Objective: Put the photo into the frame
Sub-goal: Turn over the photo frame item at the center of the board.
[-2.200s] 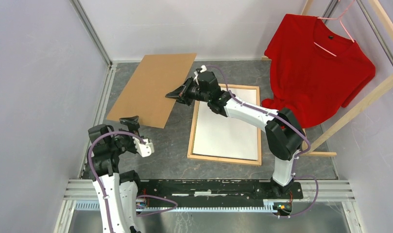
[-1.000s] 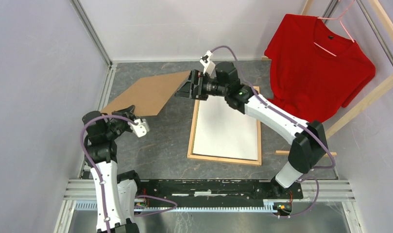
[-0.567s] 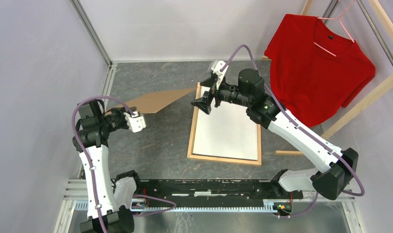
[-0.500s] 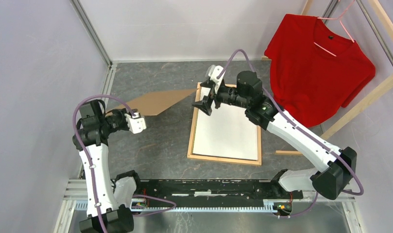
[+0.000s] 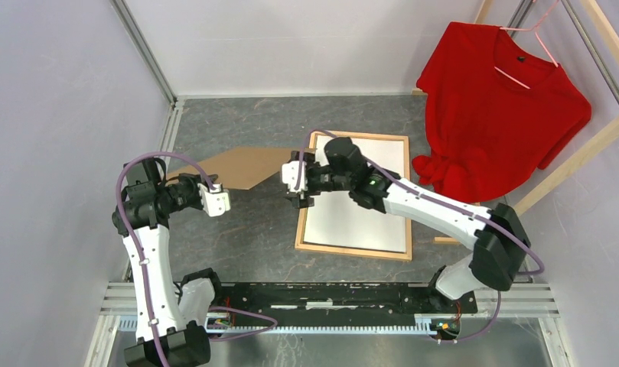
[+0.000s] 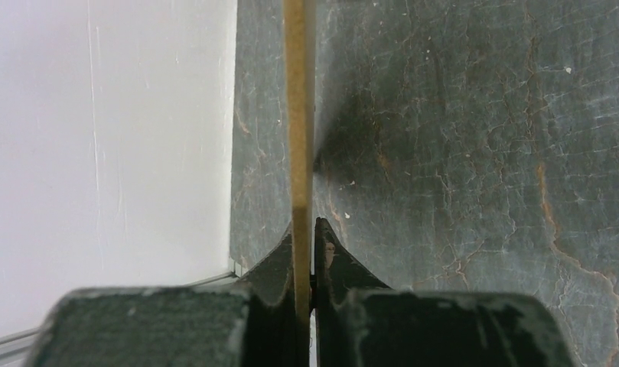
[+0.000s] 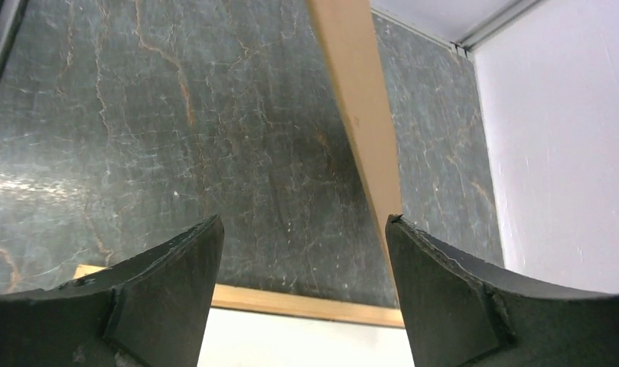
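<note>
One frame (image 5: pixel 352 251) lies flat at centre, with one photo (image 5: pixel 352 225) white-side-up inside it and one backing board (image 5: pixel 245 167) to its left. The left gripper (image 6: pixel 306 237) is clenched on the board. The right gripper (image 7: pixel 302 229), spread wide (nothing caught), has moved to the board's right corner.

Robot lab cell: white panel walls (image 5: pixel 53 115), aluminium profile rails (image 5: pixel 141 50).
</note>
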{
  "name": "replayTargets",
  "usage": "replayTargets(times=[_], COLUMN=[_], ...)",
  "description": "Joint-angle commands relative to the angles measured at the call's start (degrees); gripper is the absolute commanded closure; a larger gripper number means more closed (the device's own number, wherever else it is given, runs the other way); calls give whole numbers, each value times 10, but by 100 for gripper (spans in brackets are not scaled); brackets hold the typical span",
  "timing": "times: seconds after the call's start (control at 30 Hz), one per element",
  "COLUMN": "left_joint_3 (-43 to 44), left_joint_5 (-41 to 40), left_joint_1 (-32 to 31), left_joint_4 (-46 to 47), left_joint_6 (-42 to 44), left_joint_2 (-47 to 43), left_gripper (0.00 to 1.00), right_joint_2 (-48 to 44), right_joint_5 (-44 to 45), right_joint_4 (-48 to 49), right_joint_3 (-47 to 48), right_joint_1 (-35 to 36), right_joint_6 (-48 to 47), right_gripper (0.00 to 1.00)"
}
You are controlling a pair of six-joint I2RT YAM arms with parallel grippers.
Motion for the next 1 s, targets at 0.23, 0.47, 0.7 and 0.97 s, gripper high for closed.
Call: replayTargets(times=[0.23, 0.47, 0.7, 0.97], left_joint_3=[32, 34, -11, 22], left_joint_5=[42, 45, 75, -14], left_joint_1=[-1, -1, -1, -1], left_joint_4=[-9, -9, 224, 509], left_joint_6=[48, 52, -208, -718], left_joint_2=[-8, 0, -35, 11], left_gripper=[98, 96, 0, 0], right_joint_2=[80, 91, 76, 73], right_joint_5=[124, 123, 151, 267], right_joint_4=[174, 197, 274, 269], right_joint_3=[26, 27, 17, 114], right_joint_1=[36, 36, 36, -13], right_joint_6=[-60, -46, 25, 281], right_gripper=[34, 86, 100, 100])
